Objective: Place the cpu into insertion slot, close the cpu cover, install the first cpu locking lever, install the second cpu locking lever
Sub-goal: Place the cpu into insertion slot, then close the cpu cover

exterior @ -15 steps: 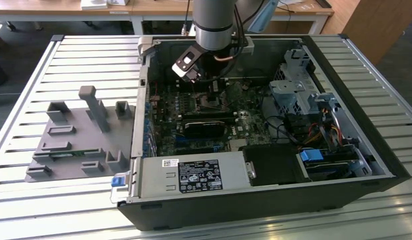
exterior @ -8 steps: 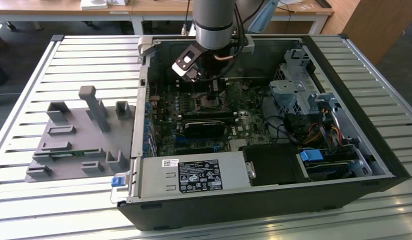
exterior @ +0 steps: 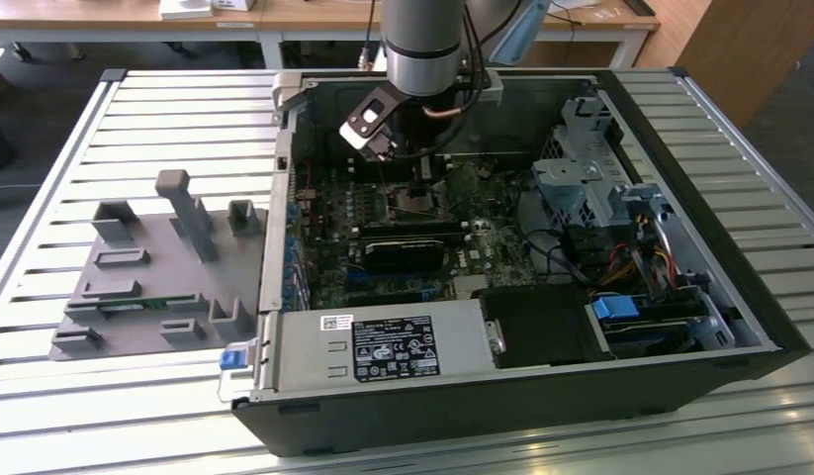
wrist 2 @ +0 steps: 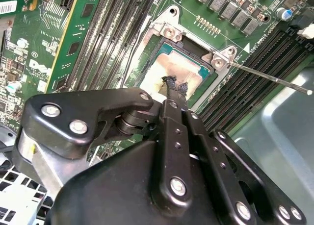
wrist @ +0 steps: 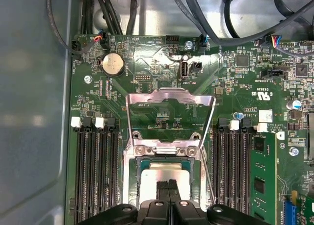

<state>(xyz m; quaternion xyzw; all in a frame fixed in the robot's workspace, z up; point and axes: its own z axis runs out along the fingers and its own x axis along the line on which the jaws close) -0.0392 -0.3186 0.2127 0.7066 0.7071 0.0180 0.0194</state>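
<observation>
The cpu (wrist: 152,172) lies flat in the insertion slot (wrist: 131,178) on the green board, its pale metal top showing in both wrist views (wrist 2: 169,68). My gripper (wrist 2: 174,85) points straight down at it with its fingers shut together and nothing between them. The tips (wrist: 168,185) sit on or just above the chip's top; I cannot tell which. The cpu cover (wrist: 169,93) stands swung open beyond the slot, and the board shows through its window. A thin locking lever (wrist 2: 270,78) sticks out free from the socket's corner. In the exterior view, the gripper (exterior: 420,188) reaches down into the open computer case.
Long black memory slots (wrist: 93,171) flank the socket on both sides. A black card (exterior: 407,252) lies nearer the case front, with the power supply (exterior: 380,346) beyond it. Cables and a drive cage (exterior: 591,188) fill the exterior view's right. A grey fixture (exterior: 156,267) sits outside the case.
</observation>
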